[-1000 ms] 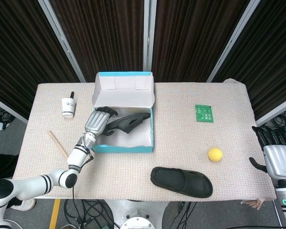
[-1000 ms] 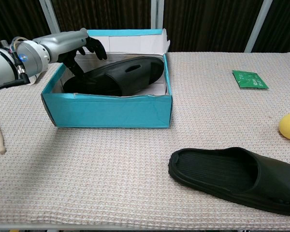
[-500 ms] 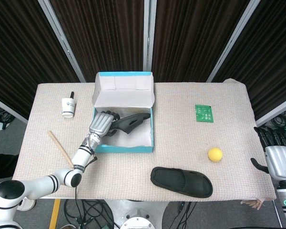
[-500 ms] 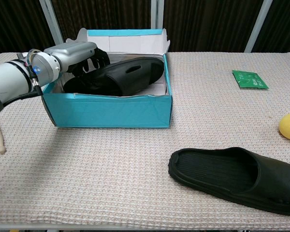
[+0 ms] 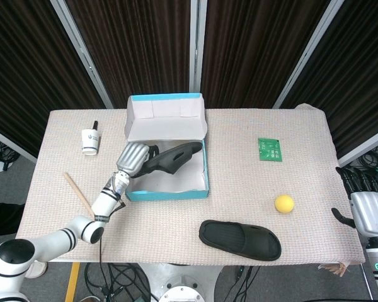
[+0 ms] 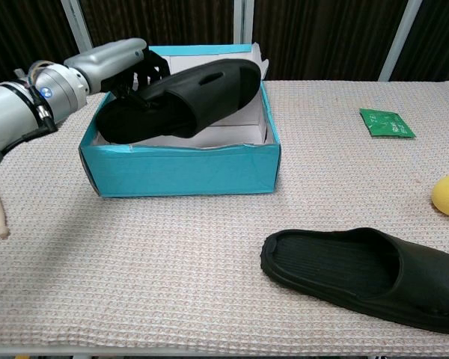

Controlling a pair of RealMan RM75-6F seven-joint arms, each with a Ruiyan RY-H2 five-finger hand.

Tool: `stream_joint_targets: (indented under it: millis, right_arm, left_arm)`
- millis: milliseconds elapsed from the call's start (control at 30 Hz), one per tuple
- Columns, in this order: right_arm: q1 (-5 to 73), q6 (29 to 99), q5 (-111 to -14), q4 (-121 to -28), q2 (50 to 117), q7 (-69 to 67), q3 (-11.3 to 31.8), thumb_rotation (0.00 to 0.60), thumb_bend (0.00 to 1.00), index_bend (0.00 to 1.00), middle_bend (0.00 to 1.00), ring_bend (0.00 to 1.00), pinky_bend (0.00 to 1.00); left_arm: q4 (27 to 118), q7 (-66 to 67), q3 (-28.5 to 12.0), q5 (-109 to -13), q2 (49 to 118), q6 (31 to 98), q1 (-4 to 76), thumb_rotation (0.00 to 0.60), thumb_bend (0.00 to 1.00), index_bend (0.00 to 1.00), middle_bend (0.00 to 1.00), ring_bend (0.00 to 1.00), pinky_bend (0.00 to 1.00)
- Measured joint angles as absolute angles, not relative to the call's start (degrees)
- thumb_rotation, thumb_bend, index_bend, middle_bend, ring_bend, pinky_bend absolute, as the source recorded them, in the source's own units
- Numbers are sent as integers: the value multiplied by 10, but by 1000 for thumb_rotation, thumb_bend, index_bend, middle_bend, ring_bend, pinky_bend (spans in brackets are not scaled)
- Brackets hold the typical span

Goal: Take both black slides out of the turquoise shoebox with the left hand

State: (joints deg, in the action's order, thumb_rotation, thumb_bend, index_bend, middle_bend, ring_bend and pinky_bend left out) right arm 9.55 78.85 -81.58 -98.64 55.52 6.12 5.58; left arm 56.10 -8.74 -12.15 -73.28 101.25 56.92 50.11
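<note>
Since 0.5 s ago the left robot hand [image 6: 131, 66] has closed round the heel end of the second black slide [image 6: 181, 97] and raised it, so the slide now tilts up with its toe above the back wall of the turquoise shoebox [image 6: 183, 170] rather than lying flat inside. The shoebox itself has also shifted a little to the right on the surface [image 6: 135, 262], probably dragged by the lift. This suggests the task is in its 2nd half: the first black slide [image 6: 363, 275] already lies on the surface in front of the shoebox and to its right, and only this 1 has yet to clear the rim.

The chest view shows how high the slide sits over the shoebox walls and that its heel is off the floor of the box, which the head view flattens. The head view alone shows the right robot hand [image 5: 365, 204] idle far to the right of the shoebox, past the surface edge, holding nothing; how far its fingers are spread I cannot tell.
</note>
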Motion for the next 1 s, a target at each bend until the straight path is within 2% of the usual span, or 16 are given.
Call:
stream_joint_targets:
  millis: [267,467,600,700,800,1000]
  right_arm:
    - [98,786,-815,-983,556,59,57,600,101,56,112,50,119]
    - [99,782,-812,-982,557,60,57,600,101,56,112,50,119]
    - [103,777,-810,-981,560,61,58,600,101,56,112,50,119]
    - [104,775,-808,-981,560,63,59,600,101,56,112,50,119]
    - [104,775,-806,-981,560,63,59,600,101,56,112,50,119]
    - [103,775,-806,-978,561,59,58,600,101,56,112,50,119]
  left_arm:
    - [611,-143,-129,-776,963,619,486,600,446,620,666,604,711]
    - [715,-149,-113,-811,902,628,476,600,446,620,653,599,695]
    - [814,-134,-98,-830,857,625,469,600,446,619,643,592,589]
    - [879,-114,-89,-837,834,619,466,600,446,619,633,558,464]
    - [924,-85,-81,-835,822,610,463,600,445,619,620,535,425]
    - [933,-4,-70,-819,838,585,466,600,446,609,503,366,300]
